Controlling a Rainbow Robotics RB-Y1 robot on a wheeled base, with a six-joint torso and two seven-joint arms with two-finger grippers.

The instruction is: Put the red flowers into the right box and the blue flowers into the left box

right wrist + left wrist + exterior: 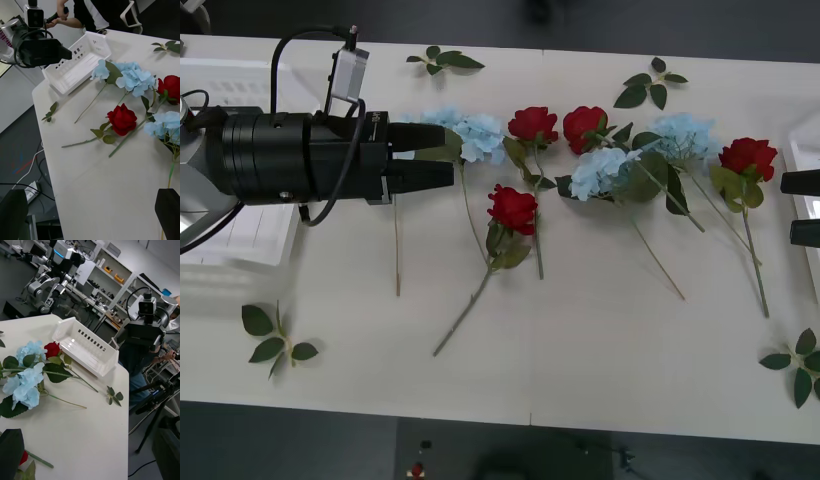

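Note:
Four red flowers lie on the white table: one (532, 124), another (584, 125), a nearer one (512, 208) and one at the right (748, 157). Blue flowers lie among them (478, 135), (600, 172), (685, 135). My left gripper (448, 155) is open over the leftmost blue flower (131, 77) and its leaf, with nothing in it. The left box (230, 235) sits partly under that arm (37, 48). At the right edge my right gripper (802, 207) is open and empty beside the right box (86, 348).
Loose green leaf sprigs lie at the back (445, 60), back right (650, 85), front left (275, 335) and front right (800, 365). Long stems trail toward the front of the table. The front middle of the table is bare.

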